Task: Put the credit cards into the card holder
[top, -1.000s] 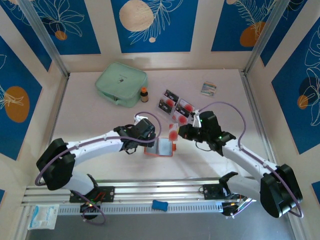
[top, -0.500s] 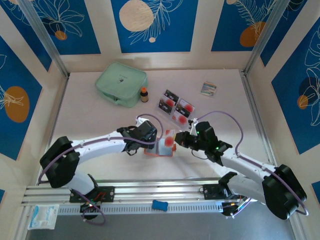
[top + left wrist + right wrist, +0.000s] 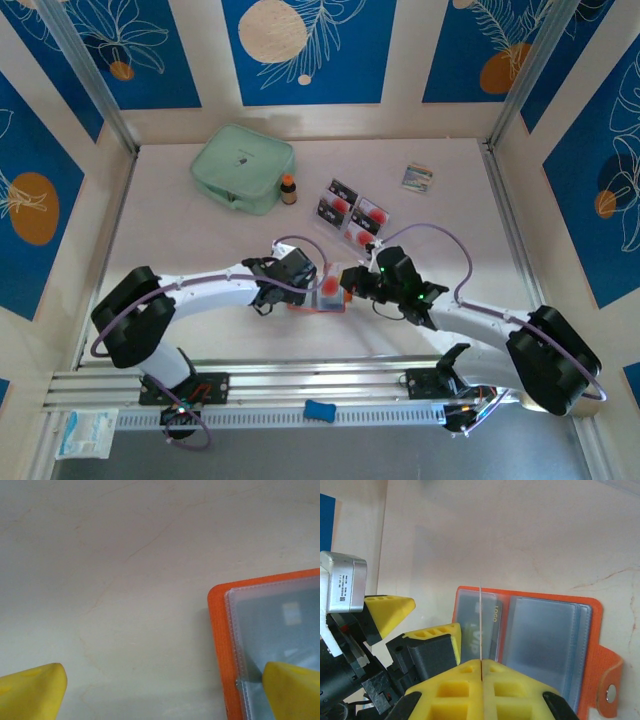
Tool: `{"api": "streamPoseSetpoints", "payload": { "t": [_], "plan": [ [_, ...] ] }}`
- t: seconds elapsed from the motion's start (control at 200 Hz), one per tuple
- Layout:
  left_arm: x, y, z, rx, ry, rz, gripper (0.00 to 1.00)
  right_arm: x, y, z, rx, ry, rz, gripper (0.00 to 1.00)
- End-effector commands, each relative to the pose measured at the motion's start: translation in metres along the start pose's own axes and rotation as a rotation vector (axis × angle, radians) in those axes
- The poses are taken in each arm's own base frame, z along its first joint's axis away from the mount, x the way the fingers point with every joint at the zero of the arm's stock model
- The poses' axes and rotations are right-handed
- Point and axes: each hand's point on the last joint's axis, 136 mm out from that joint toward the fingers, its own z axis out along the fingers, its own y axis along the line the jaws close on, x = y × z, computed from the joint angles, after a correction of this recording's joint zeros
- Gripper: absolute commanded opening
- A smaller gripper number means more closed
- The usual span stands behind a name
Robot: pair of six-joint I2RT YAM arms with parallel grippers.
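Note:
The orange card holder (image 3: 318, 303) lies open on the table, grey clear sleeves up (image 3: 547, 640). A dark card (image 3: 493, 626) sits in its left sleeve. My right gripper (image 3: 481, 661) is shut on a thin credit card (image 3: 480, 622), seen edge-on and standing upright over the left sleeve. From above, that card's red mark (image 3: 331, 285) shows at the right gripper (image 3: 347, 282). My left gripper (image 3: 162, 692) is open at the holder's left edge (image 3: 219, 630), one fingertip (image 3: 292, 690) over the sleeve, the other on bare table. Several more credit cards (image 3: 352, 212) lie farther back.
A mint-green zip pouch (image 3: 243, 166) sits at the back left with a small brown bottle (image 3: 288, 189) beside it. A multicoloured packet (image 3: 418, 178) lies at the back right. The left gripper's fingers (image 3: 434, 639) crowd the holder's left side.
The right gripper has carried the card left and nearer, from the open holder's back right corner down over its sleeves. The left gripper has stayed open at the holder's left edge.

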Motion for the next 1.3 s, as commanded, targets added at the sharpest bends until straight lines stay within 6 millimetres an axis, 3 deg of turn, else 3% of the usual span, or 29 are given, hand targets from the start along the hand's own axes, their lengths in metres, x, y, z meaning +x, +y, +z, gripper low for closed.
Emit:
{"api": "streamPoseSetpoints", "payload": {
  "t": [0.0,0.87,1.295],
  "plan": [
    [0.014,0.010,0.003,-0.054,0.027,0.013,1.00,-0.003,-0.001,0.003,0.003,-0.027,-0.007,0.00],
    [0.027,0.018,0.006,-0.073,0.043,0.003,1.00,0.001,0.011,0.030,-0.020,0.001,-0.023,0.00],
    [0.028,0.018,0.007,-0.073,0.043,0.006,1.00,0.005,0.006,0.038,-0.008,0.016,-0.010,0.00]
  ]
}}
